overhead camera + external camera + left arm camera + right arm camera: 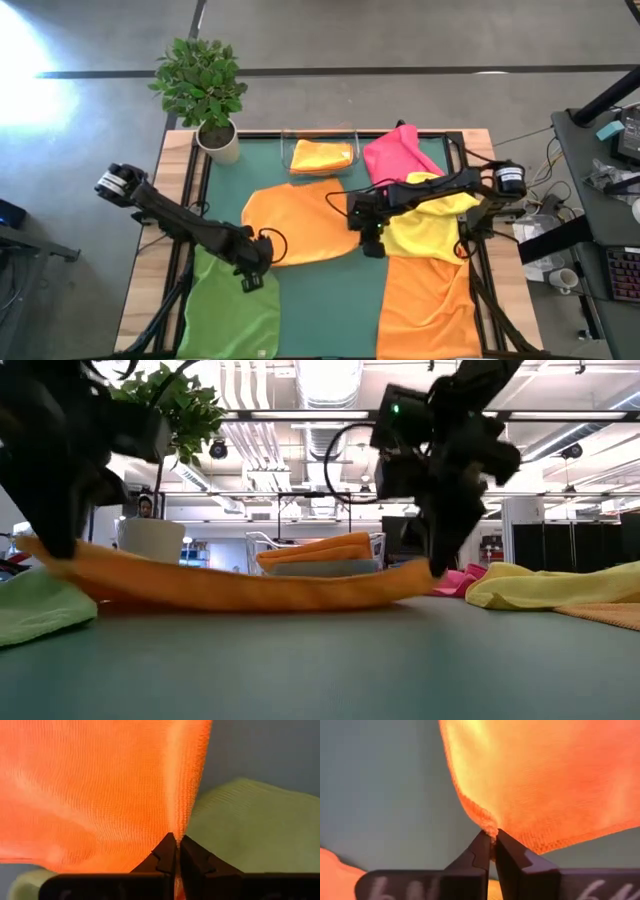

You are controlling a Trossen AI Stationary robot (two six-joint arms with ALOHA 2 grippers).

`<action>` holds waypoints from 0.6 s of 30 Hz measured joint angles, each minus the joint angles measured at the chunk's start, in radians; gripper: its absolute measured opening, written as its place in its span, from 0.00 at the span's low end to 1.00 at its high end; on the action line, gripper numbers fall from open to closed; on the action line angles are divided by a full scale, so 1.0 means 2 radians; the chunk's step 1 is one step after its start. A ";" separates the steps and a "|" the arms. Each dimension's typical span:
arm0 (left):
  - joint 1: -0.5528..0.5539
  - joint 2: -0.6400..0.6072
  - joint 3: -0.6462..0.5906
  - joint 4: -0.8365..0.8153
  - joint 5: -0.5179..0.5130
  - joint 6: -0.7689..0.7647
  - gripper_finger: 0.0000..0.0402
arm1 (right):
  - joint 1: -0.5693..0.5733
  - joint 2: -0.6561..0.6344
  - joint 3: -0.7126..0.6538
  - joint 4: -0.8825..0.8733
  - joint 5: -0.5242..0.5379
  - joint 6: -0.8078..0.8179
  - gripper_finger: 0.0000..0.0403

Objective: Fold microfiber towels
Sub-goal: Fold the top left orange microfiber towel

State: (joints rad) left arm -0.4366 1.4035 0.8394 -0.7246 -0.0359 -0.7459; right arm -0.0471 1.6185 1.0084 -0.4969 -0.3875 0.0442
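1. At the table's near edge, around 7 o'clock, a green towel [235, 310] lies flat; at 5 o'clock a second orange towel [428, 305] hangs over the edge.
2. At the centre, the orange towel [300, 225] lies spread on the green mat [330, 300]. The left gripper [252, 262] has its fingers pressed together on the towel's 8 o'clock corner.
3. At the towel's 3 o'clock corner, the right gripper [368, 232] pinches the edge, fingers closed on the cloth.
4. Beside it, toward 3 o'clock, lies a crumpled yellow towel [430, 225].
5. Farther, at 1 o'clock, a pink towel [400, 155] lies bunched.
6. At 12 o'clock, a clear tray [322, 135] holds a folded orange towel [322, 156].
7. At 11 o'clock stands a potted plant [203, 85].
8. No writing is legible.
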 joint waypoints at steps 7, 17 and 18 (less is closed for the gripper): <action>0.000 -0.030 0.035 -0.031 0.088 -0.002 0.00 | 0.031 -0.029 0.048 -0.009 -0.009 0.116 0.02; 0.000 -0.077 0.054 -0.102 0.104 -0.026 0.00 | 0.067 -0.027 0.100 -0.012 0.054 0.179 0.02; 0.001 -0.079 0.051 -0.115 0.093 -0.027 0.00 | 0.067 -0.027 0.100 -0.014 0.076 0.184 0.02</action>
State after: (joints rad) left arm -0.4342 1.2460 0.9405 -0.9538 0.1507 -0.7990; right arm 0.0872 1.5650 1.2076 -0.5246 -0.2351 0.4114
